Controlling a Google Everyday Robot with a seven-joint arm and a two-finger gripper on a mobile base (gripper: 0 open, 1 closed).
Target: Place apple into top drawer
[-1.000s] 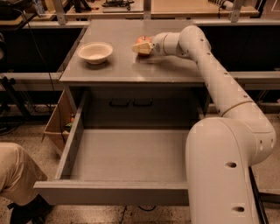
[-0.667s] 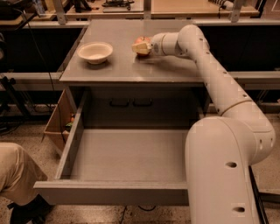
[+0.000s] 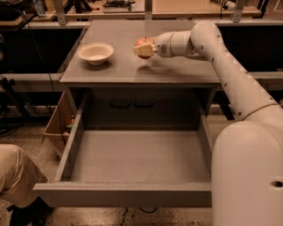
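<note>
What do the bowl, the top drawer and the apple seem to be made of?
Bowl: cream, smooth, faint sheen; ceramic or plastic. Top drawer: flat matte grey panels; painted metal or laminate. Apple: red skin; real or fake, cannot tell. The gripper holds it over the cabinet top.

Robot lab, workbenches [image 3: 185,8] in bkgd; end effector [image 3: 140,50] grips apple [image 3: 143,42] above cabinet top [image 3: 132,70].

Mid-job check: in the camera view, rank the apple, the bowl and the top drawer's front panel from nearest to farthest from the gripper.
1. apple, between the jaws of the gripper, above the cabinet top.
2. bowl, on the cabinet top, toward the picture's left.
3. top drawer front panel, pulled out, low in the picture.
</note>
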